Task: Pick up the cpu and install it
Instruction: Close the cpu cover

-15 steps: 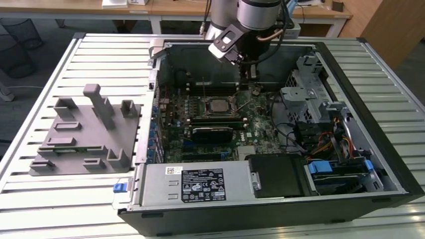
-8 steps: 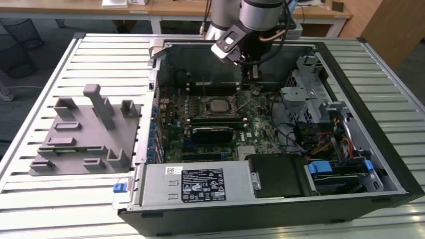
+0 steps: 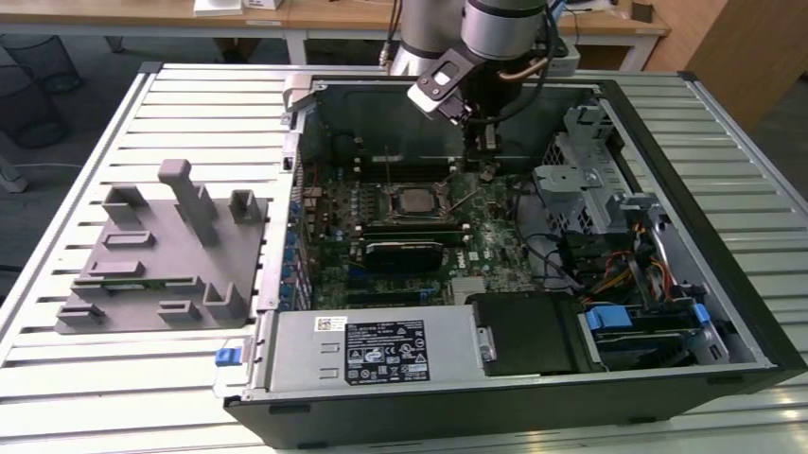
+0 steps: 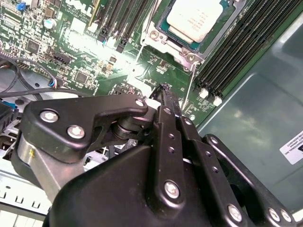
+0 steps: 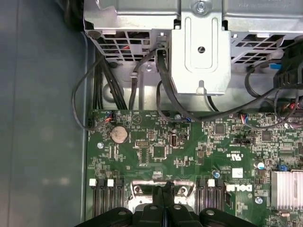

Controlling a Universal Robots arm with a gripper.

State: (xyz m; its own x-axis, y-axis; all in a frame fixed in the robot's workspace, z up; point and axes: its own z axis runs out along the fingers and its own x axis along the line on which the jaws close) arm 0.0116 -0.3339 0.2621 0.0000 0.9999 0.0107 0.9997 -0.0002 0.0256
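Silvery-white square cpu [image 4: 196,16] sits inside metal socket frame [image 4: 158,38]. Black fingers [image 4: 168,118] clenched on nothing, tips just beside frame's corner. Black memory slots [image 4: 236,52] crowd frame's sides.

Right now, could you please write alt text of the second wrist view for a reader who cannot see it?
The shut black gripper hangs in the foreground over a green motherboard. Beyond its tip the silvery cpu lies in its socket, with dark memory slots beside it.
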